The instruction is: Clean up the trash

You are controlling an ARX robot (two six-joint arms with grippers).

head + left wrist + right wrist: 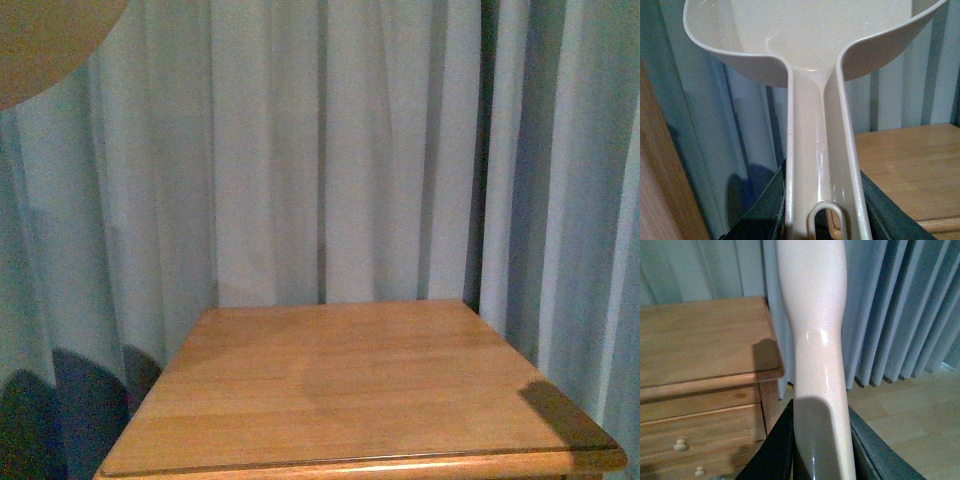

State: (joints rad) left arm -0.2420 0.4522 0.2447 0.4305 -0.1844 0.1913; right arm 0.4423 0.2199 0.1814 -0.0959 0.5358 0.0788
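No trash wad shows in any view. My left gripper [822, 220] is shut on the handle of the pale pink dustpan [810, 45], whose scoop looks empty and is held up before the curtain, beside the wooden cabinet top [910, 165]. A rounded edge of the dustpan shows at the top left of the front view [45, 40]. My right gripper [820, 455] is shut on the pale pink brush handle [815, 330], held off the cabinet's right side, above the floor. The brush's bristles are out of view.
The wooden cabinet top [360, 385] stands against pale blue curtains [330, 150]. Its drawers with small knobs [680, 444] show in the right wrist view. Light wooden floor [910, 420] lies to the cabinet's right.
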